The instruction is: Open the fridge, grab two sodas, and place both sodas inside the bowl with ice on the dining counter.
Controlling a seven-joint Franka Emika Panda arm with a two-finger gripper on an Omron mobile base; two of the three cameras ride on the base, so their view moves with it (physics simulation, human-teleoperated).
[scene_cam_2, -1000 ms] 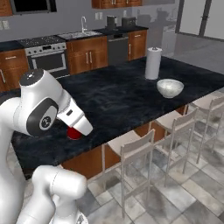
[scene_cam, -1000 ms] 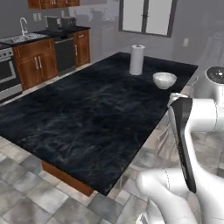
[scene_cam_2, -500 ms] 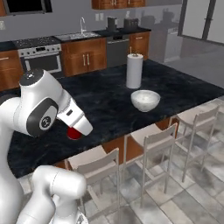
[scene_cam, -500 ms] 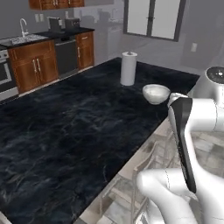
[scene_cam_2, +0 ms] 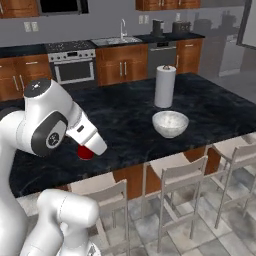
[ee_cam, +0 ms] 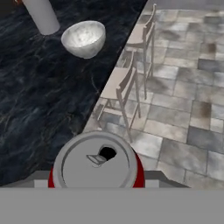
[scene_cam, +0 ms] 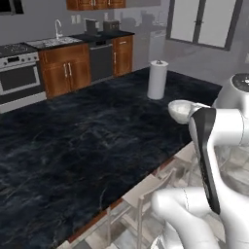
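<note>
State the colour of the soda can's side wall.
Red, under a silver-grey top; the soda can shows best in the hand view.

We can read no text, label, brand, number or sign anywhere in these pictures. The red soda can shows us a plain grey lid with a pull tab and no lettering. The white bowl and the paper towel roll on the black surface are blank, and the oven front is too blurred for us to make out any marking.
</note>
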